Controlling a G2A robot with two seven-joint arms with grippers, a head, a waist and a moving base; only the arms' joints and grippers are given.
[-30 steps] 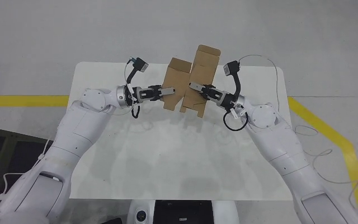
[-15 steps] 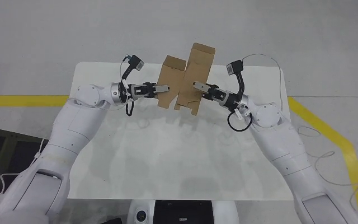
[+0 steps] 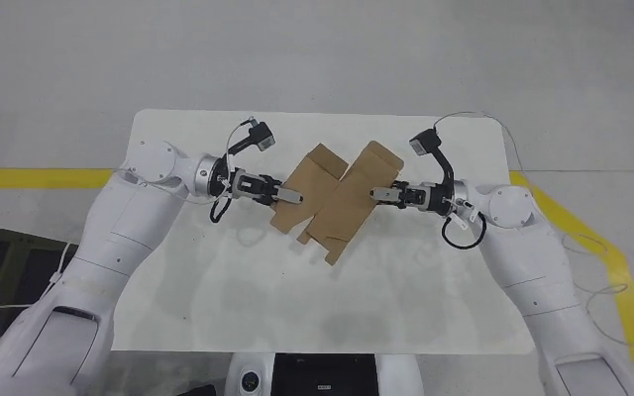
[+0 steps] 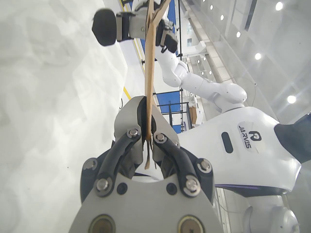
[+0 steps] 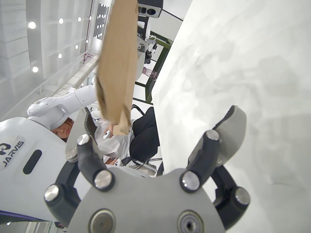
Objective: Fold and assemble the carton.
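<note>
Evidently the flattened brown corrugated-cardboard carton (image 3: 335, 203) is held up off the white rectangular table (image 3: 248, 297) so that both arms can work its panels. It hangs over the middle of the table, somewhat nearer the far edge than the near one, and lies slantwise between the two arms. No part of it that I can see rests on the surface.

The left hand (image 3: 287, 196) is clenched on one edge of the carton. Its wrist view shows the cardboard pinched edge-on between the two pads (image 4: 141, 112), which makes this hand the anchor that fixes the carton in the air.

The right hand (image 3: 376, 193) meets the opposite edge, but it is released. Its fingers (image 5: 83, 127) stand wide apart, and from the left wrist view they seem to straddle the cardboard without pressing on it. I judge it to be placed there to pick a spot to bite, so that it can draw one panel away from its neighbour.

Away from the left hand the two layers part into a narrow fork, so the sleeve is barely opened. Squaring it up and folding the flaps are not yet done. One-sided support leaves the thin sheet free to swing or sag, so the right hand should close on it before the left loosens.
</note>
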